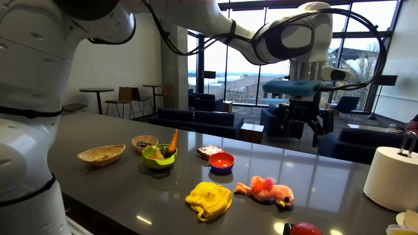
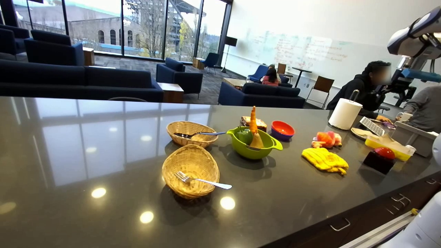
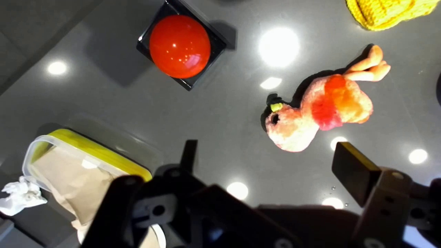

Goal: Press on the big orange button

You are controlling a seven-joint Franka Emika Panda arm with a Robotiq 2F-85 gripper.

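The big orange button is a glossy red-orange dome on a square black base. In the wrist view the button (image 3: 180,46) is at the upper left, whole and uncovered. In an exterior view the button (image 2: 385,152) sits near the counter's front edge at the right; it also shows, cut off by the bottom edge, in an exterior view (image 1: 305,229). My gripper (image 3: 272,165) is open and empty, with its fingers wide apart. The gripper (image 1: 302,130) hangs well above the counter, not touching anything. In the wrist view the button lies beyond the fingers, up and to the left.
A pink-orange plush bird (image 3: 320,110) and a yellow knit cloth (image 1: 209,200) lie near the button. A yellow-rimmed container (image 3: 103,155) and a paper towel roll (image 1: 390,179) stand close by. A red-purple bowl (image 1: 222,163), green bowl (image 1: 158,161) and baskets (image 2: 191,172) are farther off.
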